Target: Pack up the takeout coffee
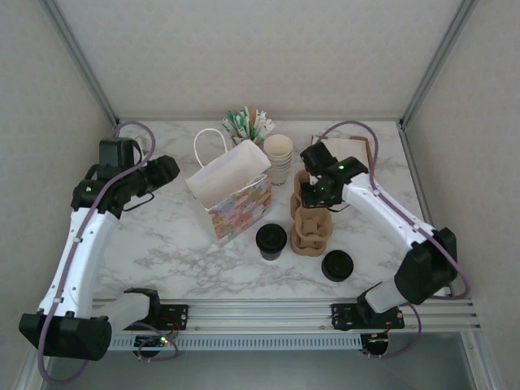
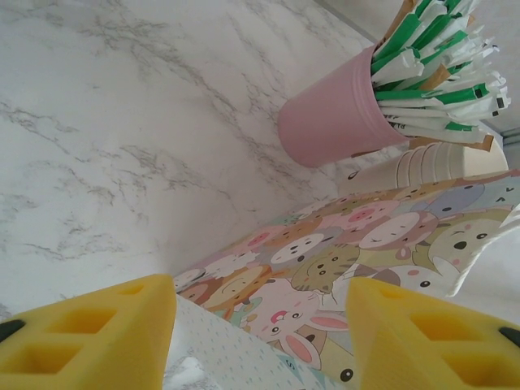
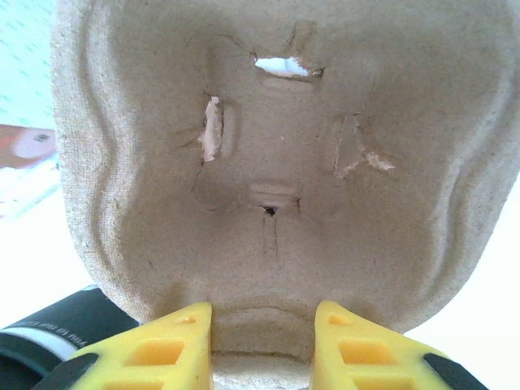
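"Marbled white table point(image 1: 162, 244), pale panels behind: where on it was the takeout coffee point(image 1: 270, 240) found?"

"It was seen toward the near edge, just in front of the paper bag point(image 1: 231, 191). A second lidded cup point(image 1: 337, 265) was seen to its right, nearer that edge. Neither was held."

"What was being handled instead?"

"A pulp cup carrier point(image 1: 311, 231) lay between the two cups. The right gripper point(image 3: 264, 333) was set at its middle, with fingers point(image 3: 162, 353) placed either side of the rim. Whether the rim was truly pinched could not be told. The carrier was probably meant to receive the cups."

"And the other side?"

"The bag stood open mid-table. The left gripper point(image 2: 260, 333) was held agape and empty just beside it, likely to steady it. Spare cups point(image 1: 279, 158) and a pink cup of wrapped straws point(image 1: 248, 126) stood at the far edge, out of the way."
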`<action>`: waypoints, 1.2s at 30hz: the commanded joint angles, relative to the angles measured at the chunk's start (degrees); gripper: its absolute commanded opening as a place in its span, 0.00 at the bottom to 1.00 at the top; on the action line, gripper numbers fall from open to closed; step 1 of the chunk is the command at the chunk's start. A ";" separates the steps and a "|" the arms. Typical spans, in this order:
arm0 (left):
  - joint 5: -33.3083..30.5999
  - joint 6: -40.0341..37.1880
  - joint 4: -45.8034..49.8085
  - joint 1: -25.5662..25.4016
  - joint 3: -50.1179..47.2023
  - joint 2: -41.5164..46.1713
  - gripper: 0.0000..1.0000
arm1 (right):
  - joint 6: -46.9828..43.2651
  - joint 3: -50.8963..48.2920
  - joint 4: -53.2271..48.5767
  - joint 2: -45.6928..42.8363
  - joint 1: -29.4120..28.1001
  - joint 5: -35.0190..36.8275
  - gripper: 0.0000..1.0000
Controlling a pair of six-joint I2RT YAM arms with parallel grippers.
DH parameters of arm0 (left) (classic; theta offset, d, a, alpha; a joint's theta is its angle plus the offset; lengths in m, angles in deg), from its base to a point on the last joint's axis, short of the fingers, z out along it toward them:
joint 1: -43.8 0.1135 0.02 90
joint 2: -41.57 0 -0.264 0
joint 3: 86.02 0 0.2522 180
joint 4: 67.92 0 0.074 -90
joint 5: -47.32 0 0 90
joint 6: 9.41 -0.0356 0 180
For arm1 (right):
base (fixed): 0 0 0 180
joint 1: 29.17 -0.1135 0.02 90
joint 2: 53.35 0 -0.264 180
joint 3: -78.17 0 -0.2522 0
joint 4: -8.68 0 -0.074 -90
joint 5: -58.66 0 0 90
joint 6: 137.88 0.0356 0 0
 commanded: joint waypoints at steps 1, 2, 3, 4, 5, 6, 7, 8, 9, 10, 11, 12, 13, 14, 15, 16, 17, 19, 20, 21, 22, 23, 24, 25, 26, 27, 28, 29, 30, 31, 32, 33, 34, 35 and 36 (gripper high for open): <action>1.68 -2.13 0.63 0.32 1.34 1.39 0.58 | -4.66 2.10 1.87 -4.23 -0.23 1.15 0.28; 1.91 -2.37 0.75 0.31 1.55 1.40 0.58 | -5.85 2.22 2.83 -5.20 -0.29 0.65 0.28; 1.95 -2.50 0.80 0.35 1.81 1.48 0.57 | -6.77 2.33 3.59 -5.89 -0.22 0.25 0.28; 2.00 -2.63 0.84 0.29 2.12 1.48 0.58 | -8.10 2.65 4.53 -6.73 -0.24 -0.13 0.27; 2.17 -2.84 0.84 0.35 2.34 1.48 0.58 | -9.24 3.06 5.20 -7.48 -0.20 -0.41 0.27; 2.26 -2.95 0.93 0.29 2.54 1.47 0.58 | -10.60 3.48 5.85 -8.00 -0.22 -0.44 0.27; 2.32 -3.17 0.99 0.28 2.77 1.56 0.58 | -12.07 4.00 6.61 -8.77 -0.31 -0.43 0.27; 2.34 -3.29 1.01 0.20 2.89 1.64 0.58 | -13.65 4.43 7.44 -9.42 -0.24 -0.35 0.27; 2.30 -3.29 0.97 0.25 2.89 1.74 0.58 | -15.20 4.82 8.23 -9.99 -0.23 -0.40 0.27; 2.39 -3.44 0.86 0.19 2.89 1.82 0.58 | -16.98 5.22 9.05 -10.53 -0.24 -0.80 0.27; 2.50 -3.58 0.84 0.26 2.91 1.92 0.59 | -18.77 5.42 10.19 -11.20 -0.34 -1.37 0.26; 2.51 -3.70 0.84 0.26 2.93 2.00 0.59 | -20.77 5.52 11.13 -11.69 -0.27 -2.20 0.24; 2.51 -3.80 0.82 0.25 3.09 2.05 0.59 | -22.82 5.91 11.78 -12.22 -0.27 -3.25 0.24; 2.53 -3.88 0.92 0.20 3.30 2.15 0.59 | -25.17 6.45 12.15 -12.59 -0.29 -4.20 0.24; 2.61 -3.97 0.97 0.20 3.41 2.25 0.59 | -27.71 6.88 12.44 -12.98 -0.34 -5.59 0.24; 2.61 -4.10 1.02 0.25 3.53 2.24 0.59 | -30.32 7.30 12.98 -13.49 -0.29 -6.68 0.24; 2.55 -4.16 1.02 0.20 3.59 2.29 0.59 | -32.24 7.55 13.50 -13.89 -0.29 -7.24 0.25; 2.75 -4.27 0.94 0.26 3.68 2.53 0.60 | -37.20 7.71 15.33 -14.91 -0.34 -7.56 0.25; 2.91 -4.35 0.89 0.24 3.68 2.53 0.60 | -40.16 7.67 16.24 -15.32 -0.37 -8.22 0.25; 3.05 -4.36 1.02 0.19 3.81 2.53 0.60 | -42.62 7.80 17.51 -15.77 -0.43 -9.14 0.25; 3.13 -4.56 1.02 0.25 3.86 2.53 0.60 | -44.50 7.78 18.97 -16.25 -0.41 -9.56 0.25; 3.06 -4.54 1.26 0.18 4.02 2.45 0.60 | -47.28 7.86 20.32 -16.61 -0.39 -10.50 0.25; 3.08 -4.61 1.38 0.24 4.05 2.45 0.60 | -50.16 8.32 21.35 -16.77 -0.43 -12.21 0.24; 3.07 -4.64 1.48 0.23 4.21 2.39 0.60 | -52.18 9.11 22.17 -16.70 -0.44 -13.54 0.25; 3.02 -4.67 1.59 0.25 4.23 2.31 0.60 | -53.53 10.13 22.85 -16.28 -0.36 -14.24 0.25; 2.80 -4.62 1.72 0.24 4.26 2.24 0.60 | -55.54 11.91 22.63 -15.40 -0.44 -15.71 0.25; 2.40 -4.38 1.80 0.27 4.25 2.14 0.60 | -58.14 14.19 21.80 -14.22 -0.42 -17.53 0.25; 2.03 -4.30 2.05 0.24 4.28 1.88 0.60 | -59.86 15.96 21.71 -13.10 -0.48 -18.85 0.25; 1.92 -4.26 2.36 0.24 4.44 1.54 0.60 | -61.92 17.83 21.56 -11.66 -0.49 -20.67 0.26; 1.92 -4.20 2.58 0.25 4.63 1.16 0.60 | -63.95 19.60 21.45 -10.25 -0.61 -22.59 0.26; 2.08 -4.25 2.84 0.25 4.72 0.81 0.60 | -65.40 21.03 21.40 -8.93 -0.56 -23.84 0.27; 2.18 -4.27 3.07 0.19 5.00 0.53 0.60 | -67.44 22.94 20.92 -7.17 -0.57 -25.63 0.27; 2.05 -4.21 3.17 0.24 5.00 0.38 0.60 | -69.79 25.10 19.99 -5.31 -0.60 -27.29 0.27; 2.18 -4.25 3.05 0.26 4.92 0.49 0.60 | -71.55 26.77 19.38 -3.69 -0.54 -28.78 0.27; 2.17 -4.29 2.81 0.18 4.74 0.57 0.60 | -73.19 29.02 18.86 -1.79 -0.57 -30.58 0.27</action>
